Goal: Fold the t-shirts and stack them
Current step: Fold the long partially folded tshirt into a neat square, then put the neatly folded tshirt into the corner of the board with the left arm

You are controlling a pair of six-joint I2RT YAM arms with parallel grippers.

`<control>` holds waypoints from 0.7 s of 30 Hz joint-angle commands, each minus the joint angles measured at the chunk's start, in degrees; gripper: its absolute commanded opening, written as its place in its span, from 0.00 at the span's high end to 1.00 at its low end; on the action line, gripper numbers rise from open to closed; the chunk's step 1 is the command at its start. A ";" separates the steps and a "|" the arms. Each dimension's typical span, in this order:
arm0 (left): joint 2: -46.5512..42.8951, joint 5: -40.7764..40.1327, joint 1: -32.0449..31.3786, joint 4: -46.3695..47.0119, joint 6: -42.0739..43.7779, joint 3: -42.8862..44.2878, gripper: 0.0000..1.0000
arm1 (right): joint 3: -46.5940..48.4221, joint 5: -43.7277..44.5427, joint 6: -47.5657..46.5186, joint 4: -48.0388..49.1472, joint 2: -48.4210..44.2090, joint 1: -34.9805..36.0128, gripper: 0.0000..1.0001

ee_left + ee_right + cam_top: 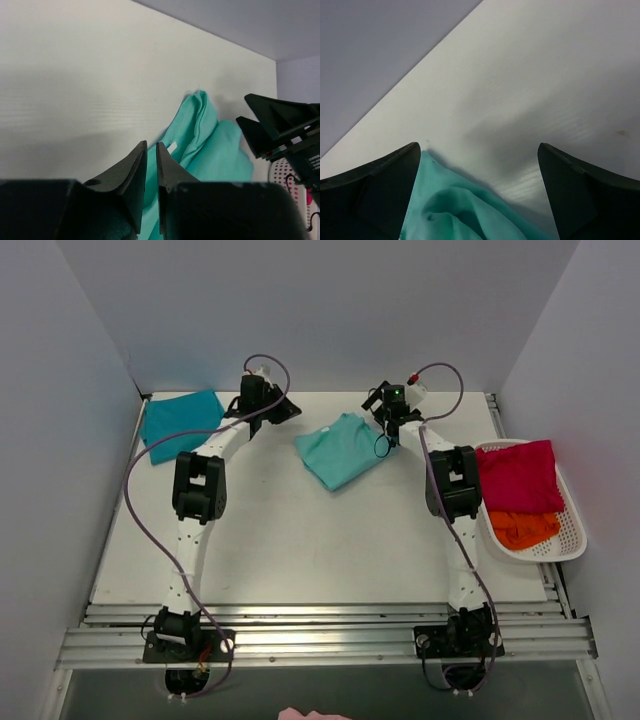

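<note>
**Counter** (300, 540): pale, flat and smooth. Cloth should slide on it more than catch.

**Basket** (572, 540): white, at the right edge, holding a red garment and an orange one. Not in play at present.

**Mint-green t-shirt** (340, 450): lies centre-far on the counter between the two claws, part-folded into a rough diamond. It has several layers and a lumpy ridge at the end under the right claw.
- Judged light, limp and not fragile, with no stiffness of its own. Any unsupported part will sag, and a loose fold will fall open when lifted.
- A pinch from above may take only the top layer.
- Best hold is likely at a folded edge or corner, deep enough to catch all layers. One claw at each of two corners would keep the edge taut.

**Teal-blue t-shirt** (180, 425): in the far-left corner of the counter, already folded fairly flat and well apart from the mint one. It probably serves as the base of the stack.

**Right claw** (479, 146): released, with the fingers spread wide. It hangs just over the bunched end of the mint shirt and grips nothing.

**Left claw** (151, 147): nearly clenched, with only a thin slit between the fingers and nothing seen in it. It sits near the mint shirt's left side, apart from the cloth.
</note>
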 commanded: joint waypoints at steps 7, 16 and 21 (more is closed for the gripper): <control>-25.85 -6.62 2.70 6.64 7.66 -22.04 0.76 | -19.53 5.16 -4.98 5.52 -21.24 1.02 0.00; -32.92 -5.59 0.42 10.30 7.14 -38.22 0.65 | -40.70 6.04 -2.60 10.53 -34.17 1.11 0.00; -28.09 -2.15 -1.34 12.86 6.52 -39.11 0.24 | -46.52 5.60 -1.73 11.06 -37.42 1.03 0.01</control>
